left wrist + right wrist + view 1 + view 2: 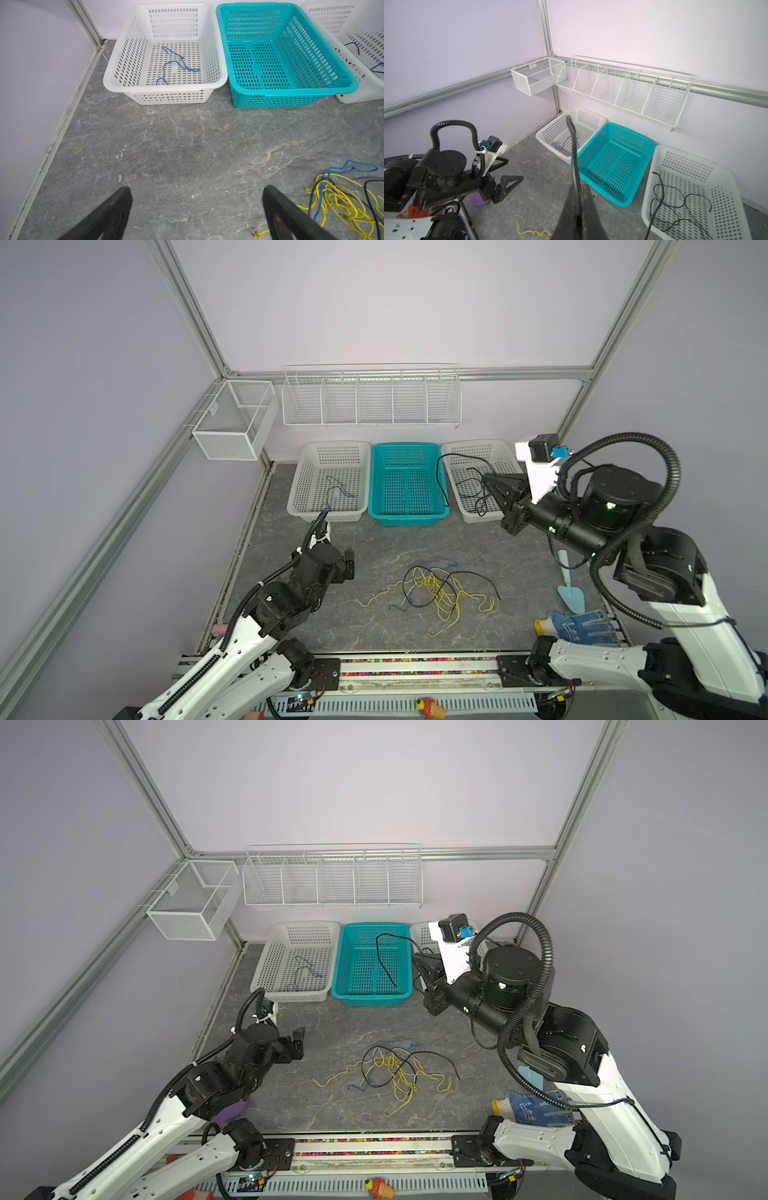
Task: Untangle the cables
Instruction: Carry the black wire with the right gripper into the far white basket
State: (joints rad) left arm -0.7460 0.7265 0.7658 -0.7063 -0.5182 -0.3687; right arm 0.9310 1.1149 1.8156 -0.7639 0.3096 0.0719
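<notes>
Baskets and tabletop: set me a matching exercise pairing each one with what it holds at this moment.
Column one:
1. white basket nearest the corner
2. teal basket
3. white basket at the other end
4. table

Column two:
A. tangle of yellow, black and blue cables
B. black cable
C. no cable
D. single blue cable

Pairs: 1-D, 2-C, 3-B, 4-A.
</notes>
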